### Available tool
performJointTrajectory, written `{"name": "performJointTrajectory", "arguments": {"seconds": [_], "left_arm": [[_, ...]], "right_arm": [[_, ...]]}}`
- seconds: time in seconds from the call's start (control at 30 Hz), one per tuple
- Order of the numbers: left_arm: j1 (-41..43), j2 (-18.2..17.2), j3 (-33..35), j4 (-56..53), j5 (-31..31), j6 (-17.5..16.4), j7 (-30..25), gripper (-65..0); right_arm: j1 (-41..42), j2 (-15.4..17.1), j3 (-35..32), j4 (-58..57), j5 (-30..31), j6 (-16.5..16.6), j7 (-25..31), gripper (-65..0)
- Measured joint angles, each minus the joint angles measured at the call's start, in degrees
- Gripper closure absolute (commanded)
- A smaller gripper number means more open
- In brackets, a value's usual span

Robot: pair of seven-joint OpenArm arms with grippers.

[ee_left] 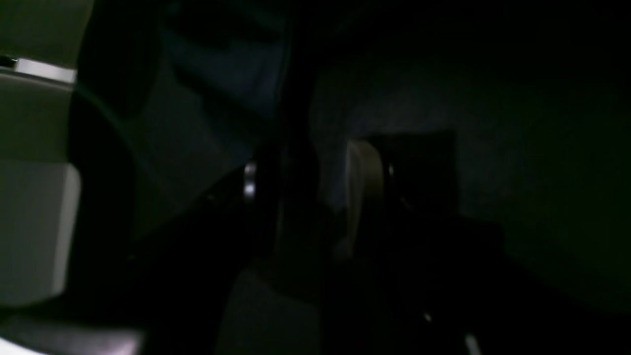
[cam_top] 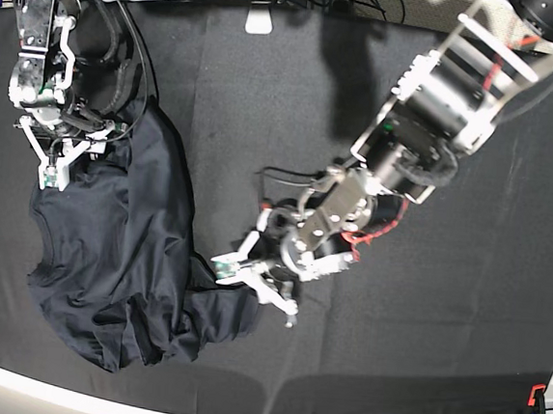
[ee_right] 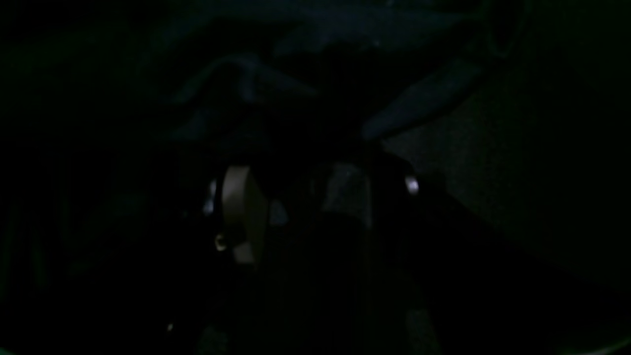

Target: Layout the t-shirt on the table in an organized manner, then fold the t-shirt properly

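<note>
Two arms work a shirt that is not yet laid out, so the spreading step is in hand. Lower left of the base view, the t-shirt [cam_top: 122, 252] lies bunched on the black-draped counter [cam_top: 420, 336]. At lower centre, the left end effector [cam_top: 251, 280] has its fingers spread at the shirt's right edge; whether cloth lies between them cannot be told. Upper left, the right end effector [cam_top: 61, 149] stands spread over the top hem. Next, both likely need firm pinches and an outward pull.
</note>
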Motion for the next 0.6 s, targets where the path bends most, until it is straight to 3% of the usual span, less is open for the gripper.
{"name": "performJointTrajectory", "arguments": {"seconds": [0.07, 0.5, 0.6], "left_arm": [[0.0, 0.37, 0.22, 0.0, -0.07, 1.36, -0.37, -20.6], [-2.03, 0.33, 0.22, -1.57, -0.37, 1.38, -0.09, -19.9], [-3.56, 0.33, 0.22, -4.55, -0.39, 1.44, -0.22, -16.3]], "right_arm": [[0.0, 0.0, 0.0, 0.0, 0.02, 0.0, -0.2, -32.9], [0.17, -0.02, 0.0, 0.42, 0.02, -0.04, -2.75, -32.9], [0.13, -0.04, 0.0, 1.09, 0.0, -0.2, -3.23, -32.9]]}}
